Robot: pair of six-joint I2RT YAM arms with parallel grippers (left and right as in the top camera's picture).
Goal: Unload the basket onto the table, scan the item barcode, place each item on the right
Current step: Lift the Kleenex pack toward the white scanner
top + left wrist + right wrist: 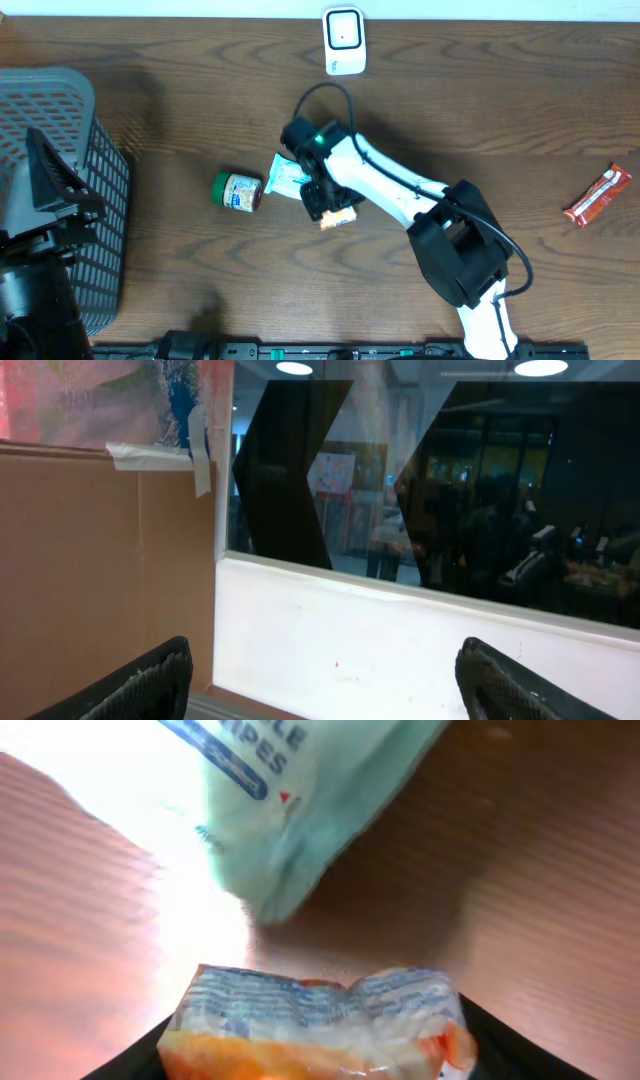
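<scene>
Near the desk (pixel 500 120) middle, the right tool (pixel 332 207) straddles the orange packet (pixel 320 1020), fingers at both ends — whether it truly grips, I cannot tell. Slick, crinkled film could slip or buckle, hiding the barcode. A soft mint pouch (pixel 300 810) lies just beside. The left tool (pixel 320 685) stands wide, empty.

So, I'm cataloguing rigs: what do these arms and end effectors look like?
The right arm has white links, black joint housings, a looping black cable and a small green light near the wrist. The left end effector shows matte black, tapered fingers.
</scene>
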